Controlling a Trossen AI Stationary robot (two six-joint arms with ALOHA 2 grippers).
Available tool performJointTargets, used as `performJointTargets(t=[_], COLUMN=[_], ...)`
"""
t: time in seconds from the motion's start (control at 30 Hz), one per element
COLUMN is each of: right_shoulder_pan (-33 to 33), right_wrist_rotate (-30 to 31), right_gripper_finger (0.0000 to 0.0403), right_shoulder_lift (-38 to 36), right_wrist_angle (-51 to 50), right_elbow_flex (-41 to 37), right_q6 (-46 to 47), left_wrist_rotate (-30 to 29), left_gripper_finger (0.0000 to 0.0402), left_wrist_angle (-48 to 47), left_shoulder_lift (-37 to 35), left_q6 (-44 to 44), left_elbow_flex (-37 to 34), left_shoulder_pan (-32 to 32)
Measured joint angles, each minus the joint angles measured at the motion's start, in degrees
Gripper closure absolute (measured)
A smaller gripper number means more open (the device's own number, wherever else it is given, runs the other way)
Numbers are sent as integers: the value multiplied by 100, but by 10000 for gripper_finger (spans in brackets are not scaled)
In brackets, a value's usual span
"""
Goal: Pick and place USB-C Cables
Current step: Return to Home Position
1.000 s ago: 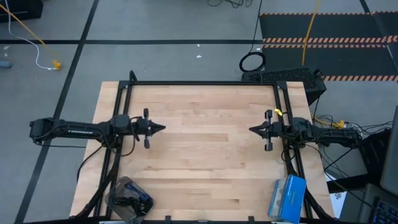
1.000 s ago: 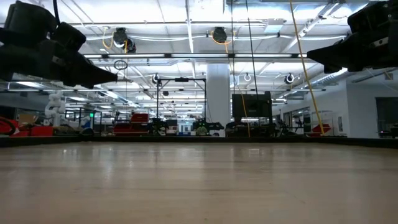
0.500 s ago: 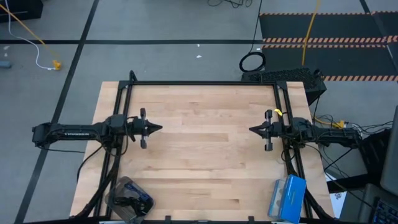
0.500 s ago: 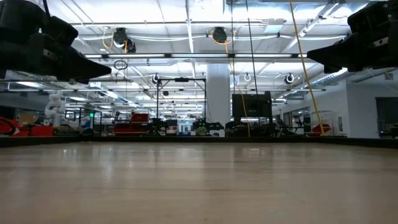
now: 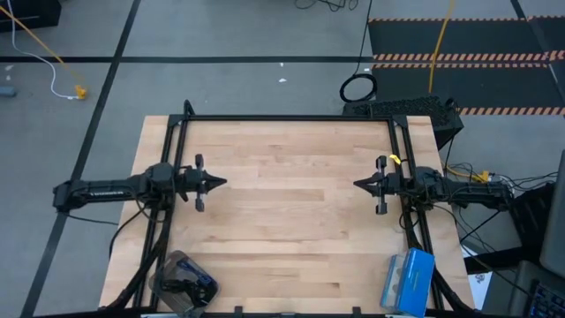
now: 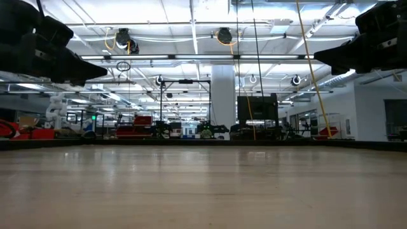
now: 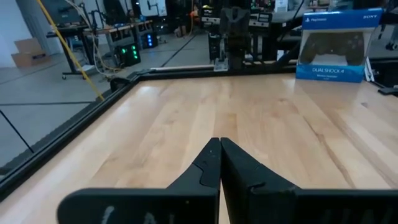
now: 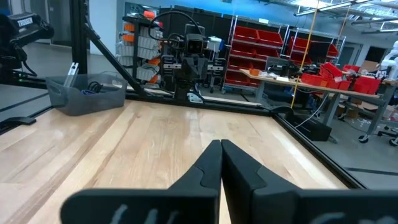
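Observation:
The USB-C cables lie in a clear bin [image 5: 179, 281] at the table's near left corner. In the high view they show as a dark bundle with a blue strand [image 5: 192, 284]. The right wrist view shows black loops [image 8: 93, 87] inside the bin [image 8: 84, 99]. My left gripper [image 5: 222, 182] [image 7: 220, 142] hovers shut above the table's left side, pointing right. My right gripper [image 5: 357, 184] [image 8: 221, 143] hovers shut above the right side, pointing left. Both are held well above the wood, as the low view shows, and neither is near the bin.
A blue DualShock box [image 5: 408, 281] [image 7: 336, 53] stands at the near right corner. A black frame [image 5: 287, 117] runs around the table. On the floor beyond the far edge lie a thick black cable ring [image 5: 357, 88] and a yellow cord [image 5: 439, 44]. Bare wood [image 5: 291, 221] lies between the arms.
My left arm has drawn back toward the table's left edge, and its gripper has stayed shut and level. The right arm has kept still.

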Motion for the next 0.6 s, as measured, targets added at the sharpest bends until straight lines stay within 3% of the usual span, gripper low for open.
performJointTargets(t=[0.6], right_shoulder_pan=[1], right_wrist_rotate=[0], right_gripper_finger=[403], right_shoulder_lift=[0], right_wrist_angle=[0], right_elbow_flex=[0], right_q6=[-1], left_wrist_rotate=[10], left_gripper_finger=[399], left_wrist_angle=[-482], left_shoulder_lift=[-416], left_q6=[-32], left_elbow_flex=[0], left_shoulder_pan=[-289])
